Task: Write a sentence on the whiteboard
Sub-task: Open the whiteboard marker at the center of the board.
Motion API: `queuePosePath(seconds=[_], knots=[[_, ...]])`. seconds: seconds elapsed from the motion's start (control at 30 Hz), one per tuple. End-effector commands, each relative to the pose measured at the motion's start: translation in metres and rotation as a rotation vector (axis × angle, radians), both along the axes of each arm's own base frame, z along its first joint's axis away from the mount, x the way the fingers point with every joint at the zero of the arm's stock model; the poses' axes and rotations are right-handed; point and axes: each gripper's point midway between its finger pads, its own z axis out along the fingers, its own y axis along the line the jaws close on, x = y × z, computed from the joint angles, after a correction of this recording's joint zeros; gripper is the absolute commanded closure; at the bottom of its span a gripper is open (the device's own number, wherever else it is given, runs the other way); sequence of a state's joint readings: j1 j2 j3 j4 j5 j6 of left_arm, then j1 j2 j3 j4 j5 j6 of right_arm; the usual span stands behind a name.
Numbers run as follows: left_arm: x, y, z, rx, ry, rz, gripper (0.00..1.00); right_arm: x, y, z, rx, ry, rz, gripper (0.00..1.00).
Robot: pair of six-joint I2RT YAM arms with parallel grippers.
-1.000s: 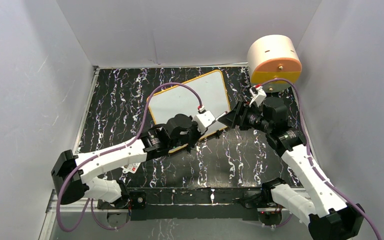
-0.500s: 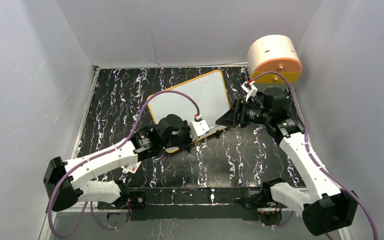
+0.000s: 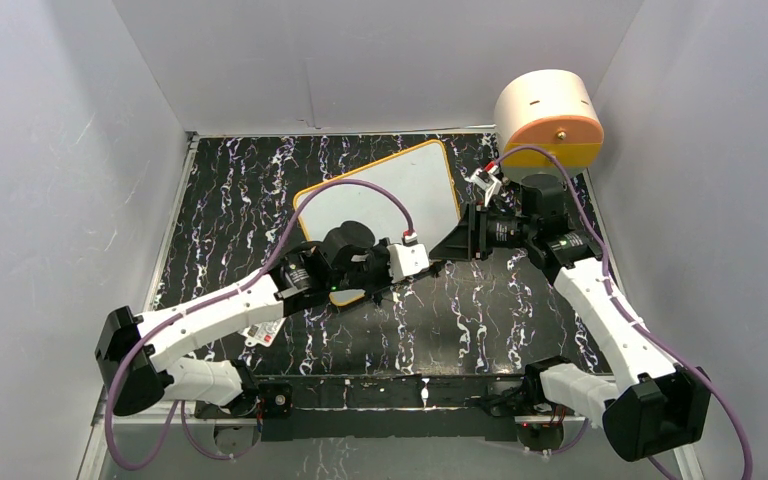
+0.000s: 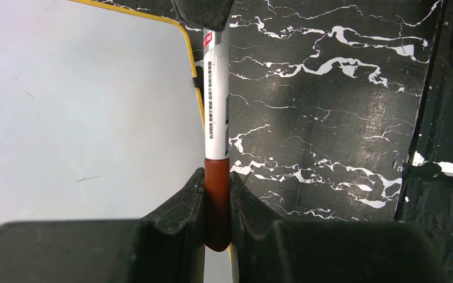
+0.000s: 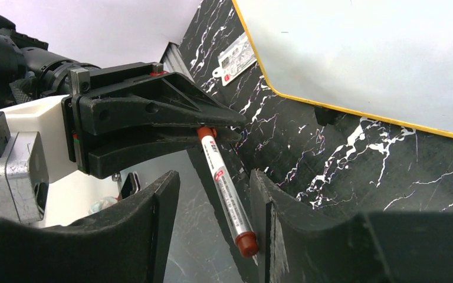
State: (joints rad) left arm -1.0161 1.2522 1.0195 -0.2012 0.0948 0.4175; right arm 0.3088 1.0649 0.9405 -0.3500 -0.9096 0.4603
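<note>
The whiteboard (image 3: 380, 195) lies flat on the black marbled table, white with a thin orange-yellow frame. Its face is blank in every view; the sentence does not show. My left gripper (image 4: 217, 177) is shut on the reddish-brown cap of a white marker (image 4: 216, 100), held over the board's front edge. In the right wrist view the marker (image 5: 227, 188) slants down between the fingers of my right gripper (image 5: 213, 175). That gripper is open: the marker's small brown end lies against the right finger (image 5: 265, 200), with a clear gap to the left one.
A tan cylinder with an orange face (image 3: 548, 122) stands at the back right corner. A small white printed card (image 3: 265, 335) lies by the left arm. White walls enclose the table on three sides.
My right gripper has swung in round the marker's free end and its jaws have narrowed. The left arm shifted a little and still holds the marker.
</note>
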Motion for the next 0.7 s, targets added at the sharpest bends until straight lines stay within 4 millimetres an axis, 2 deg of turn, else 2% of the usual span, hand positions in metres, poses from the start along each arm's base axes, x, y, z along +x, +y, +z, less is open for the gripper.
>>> queuePosePath(seconds=[0.0,0.33,0.67], knots=[[0.0042,-0.0086,0.0188,-0.025,-0.049,-0.047,1.00,-0.0075,0.0025,0.0098,0.035,-0.048,0.078,0.46],[0.0051,-0.0131,0.0219,-0.026,-0.064,-0.069,1.00,-0.0130,0.0038,0.0079,0.048,-0.049,0.124,0.58],[0.0055,-0.0152,0.0232,-0.018,-0.071,-0.084,1.00,-0.0168,0.0048,0.0081,0.051,-0.067,0.161,0.63]])
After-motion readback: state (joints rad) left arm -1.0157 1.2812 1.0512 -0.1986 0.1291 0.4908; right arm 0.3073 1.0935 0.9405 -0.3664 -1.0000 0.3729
